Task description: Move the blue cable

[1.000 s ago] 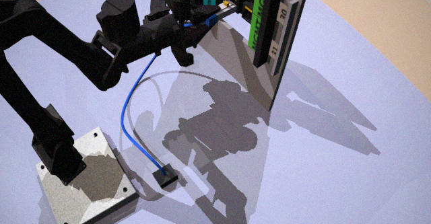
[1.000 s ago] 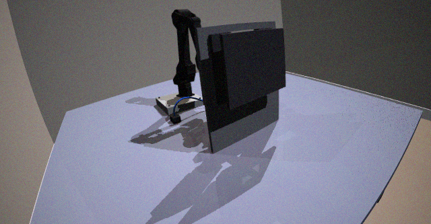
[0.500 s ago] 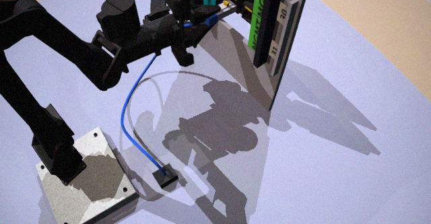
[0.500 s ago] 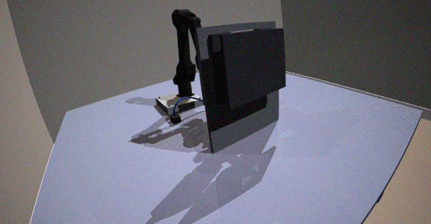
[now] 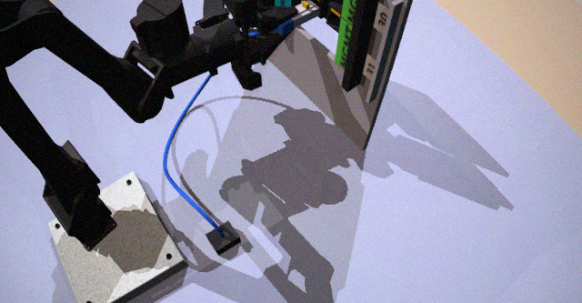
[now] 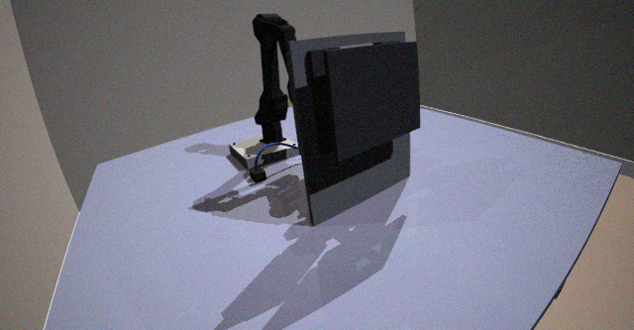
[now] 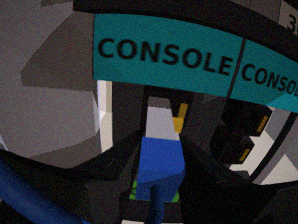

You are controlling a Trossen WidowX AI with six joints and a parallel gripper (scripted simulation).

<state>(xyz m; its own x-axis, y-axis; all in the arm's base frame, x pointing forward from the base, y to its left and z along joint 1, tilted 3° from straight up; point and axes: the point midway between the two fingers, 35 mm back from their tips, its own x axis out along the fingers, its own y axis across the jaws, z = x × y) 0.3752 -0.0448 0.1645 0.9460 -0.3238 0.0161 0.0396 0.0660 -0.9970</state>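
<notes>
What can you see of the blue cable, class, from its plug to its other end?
The blue cable looks smooth and rubbery. It bows in one loose curve, one end at a small black block. Its plug has a blue body and pale front, pointing at a port under a CONSOLE label. The claw is shut on the plug.
</notes>
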